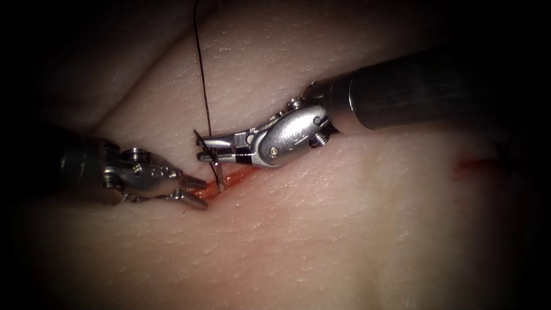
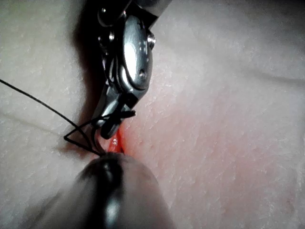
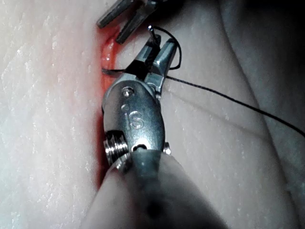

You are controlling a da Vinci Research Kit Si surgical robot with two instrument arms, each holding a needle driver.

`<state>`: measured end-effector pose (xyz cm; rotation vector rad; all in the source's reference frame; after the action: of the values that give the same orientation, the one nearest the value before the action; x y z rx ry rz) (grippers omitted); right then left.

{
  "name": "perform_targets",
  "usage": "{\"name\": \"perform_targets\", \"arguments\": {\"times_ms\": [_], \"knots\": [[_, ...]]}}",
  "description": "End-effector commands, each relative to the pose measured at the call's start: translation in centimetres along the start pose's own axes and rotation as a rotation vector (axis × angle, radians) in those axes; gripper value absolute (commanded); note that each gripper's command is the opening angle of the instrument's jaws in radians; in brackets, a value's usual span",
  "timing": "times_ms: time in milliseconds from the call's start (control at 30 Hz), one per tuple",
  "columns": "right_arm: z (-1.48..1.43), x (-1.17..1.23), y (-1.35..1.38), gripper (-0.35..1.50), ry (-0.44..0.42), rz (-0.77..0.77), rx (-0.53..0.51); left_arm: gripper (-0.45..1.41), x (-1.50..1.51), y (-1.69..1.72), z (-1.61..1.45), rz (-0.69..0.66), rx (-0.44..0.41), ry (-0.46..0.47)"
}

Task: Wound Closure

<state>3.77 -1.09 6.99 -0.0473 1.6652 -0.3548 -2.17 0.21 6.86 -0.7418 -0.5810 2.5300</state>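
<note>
Right tool: jaws pinch the needle near its tail; tip enters the cut at 6 o'clock. Left tool: jaws spread, empty, at 9 o'clock. Thread trails to 12. Judged step: needle in tissue; next needs a steady rotation.

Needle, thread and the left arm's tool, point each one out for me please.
needle (image 1: 218,171): endoscope view, on its shaft below the right tool's jaws.
thread (image 1: 202,80): endoscope view, on the strand running up over the tissue.
left arm's tool (image 1: 194,192): endoscope view, midway between its open jaw tips.
</note>
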Motion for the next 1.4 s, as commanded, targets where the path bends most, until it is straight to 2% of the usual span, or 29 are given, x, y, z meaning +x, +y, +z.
{"name": "perform_targets", "arguments": {"times_ms": [33, 233, 433, 933, 1400], "knots": [[0.05, -0.06, -0.01, -0.35, -0.002, 0.011, -0.005, 0.26, 0.02, 0.08, 0.03, 0.013, 0.002, 0.01], [0.02, -0.08, 0.06, -0.35, -0.009, 0.051, -0.012, 0.14, 0.16, 0.44, -0.14, 0.038, 0.037, 0.057], [0.01, -0.08, 0.15, -0.35, -0.017, 0.118, -0.02, 0.04, 0.28, 0.68, -0.07, 0.046, 0.056, 0.107], [0.08, -0.12, 0.21, -0.35, -0.021, 0.249, -0.031, -0.01, 0.14, 0.72, 0.17, 0.057, 0.063, 0.154], [0.26, -0.13, 0.21, -0.35, -0.036, 0.266, -0.055, -0.03, 0.05, 0.78, 0.16, 0.065, 0.063, 0.162]]}}
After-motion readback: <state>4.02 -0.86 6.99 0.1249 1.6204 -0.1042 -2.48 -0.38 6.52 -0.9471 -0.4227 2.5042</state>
